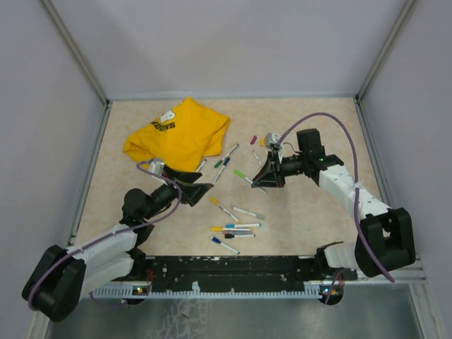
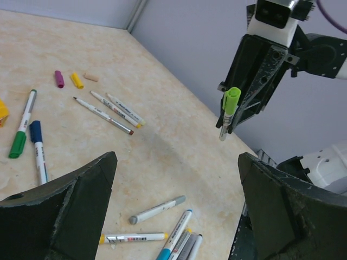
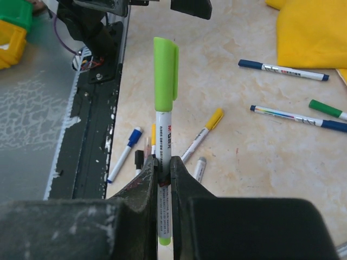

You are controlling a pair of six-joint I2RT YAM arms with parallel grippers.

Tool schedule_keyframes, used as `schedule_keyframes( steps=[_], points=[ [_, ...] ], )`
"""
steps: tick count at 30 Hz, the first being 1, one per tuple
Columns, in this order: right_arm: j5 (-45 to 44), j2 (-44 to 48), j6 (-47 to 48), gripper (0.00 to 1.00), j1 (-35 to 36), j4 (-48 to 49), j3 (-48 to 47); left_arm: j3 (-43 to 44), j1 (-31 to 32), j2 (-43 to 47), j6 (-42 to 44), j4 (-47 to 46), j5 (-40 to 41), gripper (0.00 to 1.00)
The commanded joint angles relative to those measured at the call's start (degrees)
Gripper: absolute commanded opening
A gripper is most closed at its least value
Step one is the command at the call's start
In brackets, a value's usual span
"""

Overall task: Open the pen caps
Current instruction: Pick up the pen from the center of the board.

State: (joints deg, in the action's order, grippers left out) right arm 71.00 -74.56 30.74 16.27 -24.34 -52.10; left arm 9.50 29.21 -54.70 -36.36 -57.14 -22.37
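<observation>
The right gripper [image 3: 164,172] is pressed together on the white barrel of a thin marker pen [image 3: 164,138]. It pinches the barrel low down, so the lime-green plastic cap [image 3: 165,73] stands seated on the pen's upper end, clear of the fingers. In the top view the held pen sits just toward 3 o'clock of the middle of the beige speckled surface [image 1: 318,127], its capped end pointing toward 9 o'clock.

The left gripper [image 2: 177,160] is spread wide, with nothing between its black fingers [image 2: 70,208]. It hangs toward 9 o'clock of the middle, facing the held pen and apart from it.

A crumpled yellow T-shirt [image 1: 176,134] lies at 10 o'clock. At 6 o'clock, near the arms' bases, a loose cluster of pens [image 1: 233,229] lies with blue, yellow, black and grey ends. Between the shirt and the right gripper, a green-capped pen [image 2: 23,132] and a blue-capped pen [image 2: 38,146] lie side by side.

At 1 o'clock three loose caps lie near one another: a purple cap [image 2: 58,79], a yellow cap [image 2: 77,80] and a pale peach cap [image 2: 90,77]. Just beside them, a few thin white pens [image 2: 108,112] lie close and nearly parallel, one showing a bare pointed tip.
</observation>
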Motion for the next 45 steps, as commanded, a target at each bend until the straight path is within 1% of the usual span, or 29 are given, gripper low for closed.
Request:
schedule_keyframes(
  steps=[1,8,12,15,20,27,29,33,38,43,45],
  points=[
    [6.48,-0.23,-12.47,0.0,-0.37,11.47,1.58,0.13,2.41,-2.13,-0.78,-8.86,-0.3,0.98],
    [7.99,-1.65,-19.99,0.0,-0.39,17.8,2.89,0.54,6.33,-6.43,0.4,-13.43,2.93,0.98],
    [7.48,-2.69,-25.85,0.0,-0.41,22.34,3.63,-0.04,6.9,-10.19,-0.25,-17.25,3.43,0.97],
    [7.76,-3.49,-29.79,0.0,-0.4,26.13,4.44,-0.83,6.91,-12.76,-1.17,-21.78,4.05,0.97],
    [7.98,-4.75,-32.7,0.0,-0.37,29.06,4.98,-0.84,6.93,-17.68,-2.39,-25.8,5.38,0.97],
    [7.95,-6.22,-36.9,0.0,-0.37,32.98,5.68,-0.13,6.91,-24.3,-5.8,-32.49,4.86,0.95],
    [7.16,-6.7,-38.04,0.0,-0.39,33.72,5.77,0.64,6.91,-25.43,-6.39,-32.72,5.13,0.94],
    [3.92,-7.53,-40.32,0.0,-0.39,34.21,5.61,3.68,6.91,-26.52,-6.7,-27.97,6.07,0.92],
    [3.64,-8.94,-45.47,0.0,-0.36,38.37,6.19,6.95,7.24,-28.54,-7.8,-25.08,8.12,0.9],
    [3.45,-9.19,-47.22,0.0,-0.39,40.11,6.76,10.85,8.89,-31.36,-9.18,-23.3,10.51,0.85],
    [3.33,-9.39,-47.26,0.0,-0.36,40.29,6.96,12.46,9.74,-32.71,-9.49,-23.74,11.04,0.85]
  ],
)
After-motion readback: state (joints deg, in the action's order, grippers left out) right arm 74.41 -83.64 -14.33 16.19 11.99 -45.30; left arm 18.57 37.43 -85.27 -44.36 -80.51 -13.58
